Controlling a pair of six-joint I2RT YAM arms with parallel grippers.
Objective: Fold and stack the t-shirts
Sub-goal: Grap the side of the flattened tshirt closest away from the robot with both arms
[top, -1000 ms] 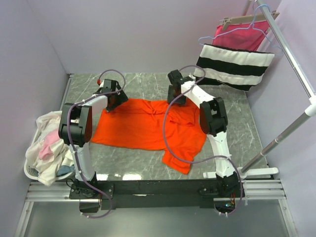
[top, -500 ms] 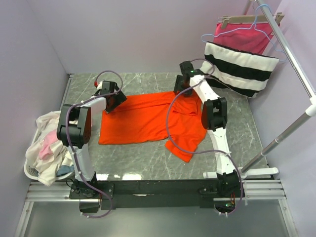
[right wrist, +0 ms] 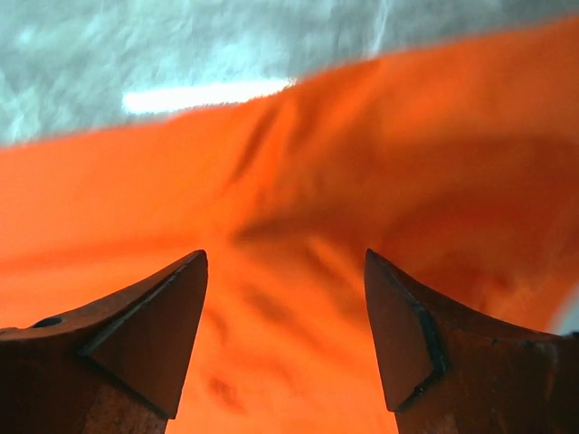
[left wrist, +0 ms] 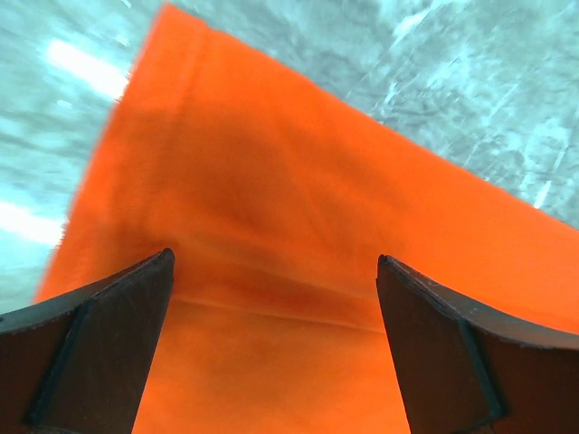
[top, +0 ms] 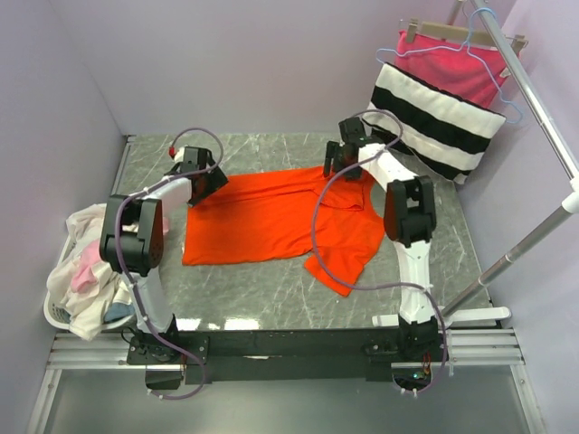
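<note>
Top view: orange shirt (top: 262, 217) lies spread on the worktop (top: 226, 294), mid to far side, body mostly flat, one sleeve trailing toward the near-right corner, some rumpling by the collar on the right. L tool (top: 210, 184) sits at the shirt's far-left corner; R tool (top: 339, 168) sits over its far-right part, near the far edge. Other shirts (top: 86, 262), cream and pink, are heaped in a basket (top: 54, 315) off the left edge, not yet dealt with. Striped cloth (top: 434, 113) hangs on a rail past the far-right corner, not part of the job. L wrist view: tool (left wrist: 271, 339) has its fingers (left wrist: 99, 348) spread wide, nothing pinched; orange shirt (left wrist: 298, 226) lies flat below, its corner pointing out over bare worktop (left wrist: 452, 72); pic is blurred. R wrist view: tool (right wrist: 285, 339) likewise spread w/ nothing held; shirt (right wrist: 317, 226) beneath shows creases, bare worktop (right wrist: 181, 45) beyond its edge. Judgement: step in hand is folding the first shirt, approx. early in the task, one fold made, far side over onto the body, no stack begun. Next move prob. needs both tools to pinch the near edge and near sleeve and carry them over evenly. Right-side wrinkles and the stray sleeve want sorting first, else the fold comes out crooked.
</note>
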